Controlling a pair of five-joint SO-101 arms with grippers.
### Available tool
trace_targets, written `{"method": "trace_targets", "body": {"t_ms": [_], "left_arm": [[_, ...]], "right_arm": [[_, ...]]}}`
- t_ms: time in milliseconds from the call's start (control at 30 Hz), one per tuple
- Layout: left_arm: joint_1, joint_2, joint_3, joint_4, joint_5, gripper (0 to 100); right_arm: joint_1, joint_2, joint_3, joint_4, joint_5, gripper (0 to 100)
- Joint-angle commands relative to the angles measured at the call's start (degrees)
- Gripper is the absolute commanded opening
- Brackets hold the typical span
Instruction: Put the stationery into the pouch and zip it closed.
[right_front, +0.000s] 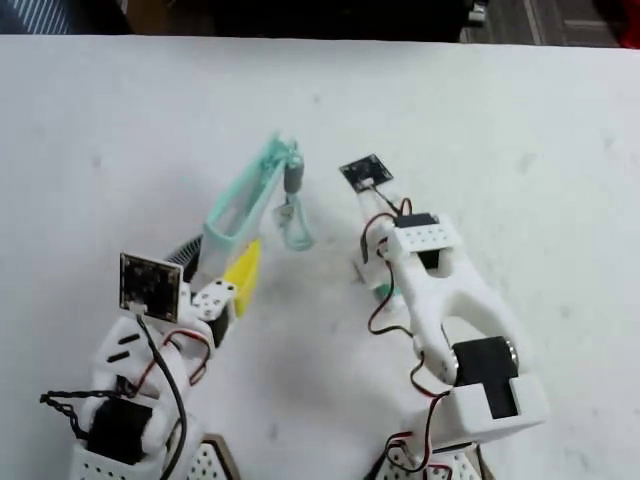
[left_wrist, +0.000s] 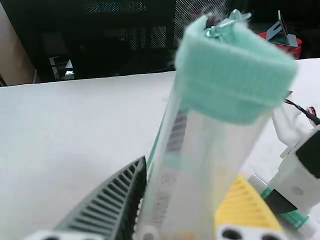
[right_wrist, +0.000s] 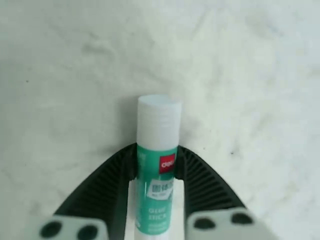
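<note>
Pouch (right_front: 243, 205): clear body w/ mint-green trim, lying slantwise, left of table centre. Its mint end (left_wrist: 235, 80) points away from the arms. Near end is clamped btwn the grey and yellow fingers of left gripper (right_front: 225, 250), jaws pressed onto pouch sides. Can't tell whether pouch rests on table (right_front: 500, 120) or hangs above it.
Grey tab w/ mint loop (right_front: 294, 205): at pouch's far end, on the side facing the other arm.
Glue stick (right_wrist: 159, 120): green label, white cap, pinched btwn the black fingers of right gripper (right_wrist: 156, 148). Cap sticks out past fingertips, close over table; contact not discernible. Stick is apart from pouch, to its right, under right arm's wrist in high view.
Table: white.
</note>
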Motion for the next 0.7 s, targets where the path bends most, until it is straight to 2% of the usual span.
{"method": "trace_targets", "body": {"t_ms": [0, 333, 433, 667], "left_arm": [[1.01, 0.04, -1.05, 0.35, -0.44, 22], [1.54, 0.04, -1.49, 2.11, -0.79, 22], [1.54, 0.04, -1.49, 2.02, -3.16, 22], [1.54, 0.04, -1.49, 1.93, -3.08, 22]], "right_arm": [[0.04, -2.33, -0.18, -1.27, 0.18, 1.6], [0.04, -2.33, -0.18, -1.27, 0.18, 1.6], [0.31, -2.51, -0.53, -1.10, 0.18, 1.6], [1.27, -15.43, -3.87, 4.09, 0.26, 1.6]]}}
